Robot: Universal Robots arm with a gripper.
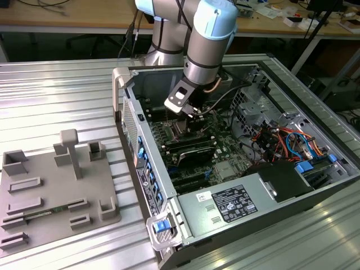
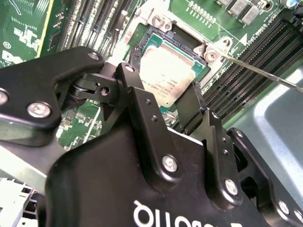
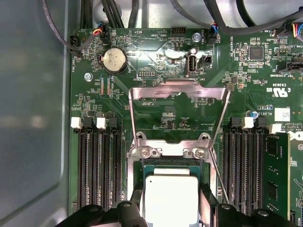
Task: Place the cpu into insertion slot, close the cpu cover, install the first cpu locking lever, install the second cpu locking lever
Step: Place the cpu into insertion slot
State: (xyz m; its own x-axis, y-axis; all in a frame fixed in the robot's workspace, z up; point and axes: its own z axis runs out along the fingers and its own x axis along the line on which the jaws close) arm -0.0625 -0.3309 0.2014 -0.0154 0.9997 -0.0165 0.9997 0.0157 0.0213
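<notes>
In both wrist views the gripper (image 2: 161,84) has its black fingers (image 2: 137,80) pressed against opposite edges of the cpu (image 2: 165,68), whose near part is hidden behind them. The chip lies in the insertion slot (image 2: 161,34), and most of the slot's rim is covered. Beyond, the cpu cover (image 3: 177,90) is swung open over the green motherboard (image 3: 156,61).

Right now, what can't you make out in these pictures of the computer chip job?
The cpu: part of it is cut off by the first wrist view's edge.
The insertion slot: in the second wrist view the gripper covers one side, so full seating is unclear.
A locking lever: its end runs off the second wrist view's edge.
</notes>
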